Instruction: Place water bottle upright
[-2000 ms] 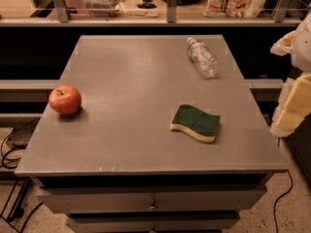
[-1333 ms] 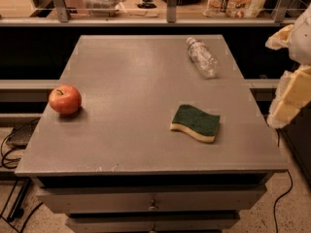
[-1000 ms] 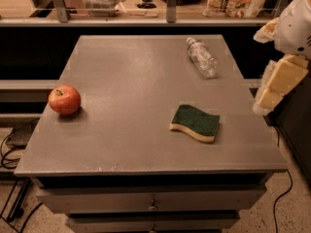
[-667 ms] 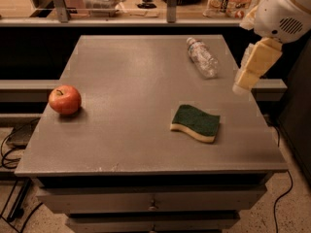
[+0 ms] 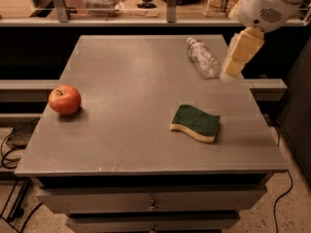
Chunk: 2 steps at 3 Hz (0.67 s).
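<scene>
Lying on its side at the far right of the desk [image 5: 136, 81], cap toward the far edge: water bottle [image 5: 202, 58]. Just right of it, hovering by the desk's right edge: pincer [image 5: 231, 69], wide apart. Red apple [image 5: 64, 99] at left, green sponge [image 5: 195, 123] near right.

Lit dimly and warmly from above, soft sheen on grey table top [image 5: 136, 81], small dark shadows under apple [image 5: 64, 99] and sponge [image 5: 195, 123], faint glints on water bottle [image 5: 203, 58], gripper [image 5: 230, 71] pale and slightly smeared above table's far right edge beside that bottle, back shelf [image 5: 121, 21] brighter, floor [image 5: 291, 212] murky.
</scene>
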### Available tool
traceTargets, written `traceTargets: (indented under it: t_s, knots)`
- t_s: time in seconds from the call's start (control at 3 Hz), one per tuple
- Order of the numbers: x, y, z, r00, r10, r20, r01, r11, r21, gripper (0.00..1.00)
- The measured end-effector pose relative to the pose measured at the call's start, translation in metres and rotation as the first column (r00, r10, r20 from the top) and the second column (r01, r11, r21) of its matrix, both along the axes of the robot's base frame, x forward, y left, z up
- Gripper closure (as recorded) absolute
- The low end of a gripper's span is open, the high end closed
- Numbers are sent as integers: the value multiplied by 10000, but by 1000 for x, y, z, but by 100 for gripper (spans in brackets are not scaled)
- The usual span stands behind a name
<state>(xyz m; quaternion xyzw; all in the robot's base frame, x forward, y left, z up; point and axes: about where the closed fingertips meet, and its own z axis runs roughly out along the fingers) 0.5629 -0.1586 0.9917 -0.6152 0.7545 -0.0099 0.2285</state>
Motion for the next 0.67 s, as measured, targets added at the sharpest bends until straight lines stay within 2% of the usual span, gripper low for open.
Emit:
traceTargets:
  t_s: [0.33, 0.67]
  knots:
    - [35, 7, -4, 9989, -457, -137, 466, 9962, 736, 0]
    - [85, 9, -13, 9873, -1550, -348, 1585, 9766, 1451, 0]
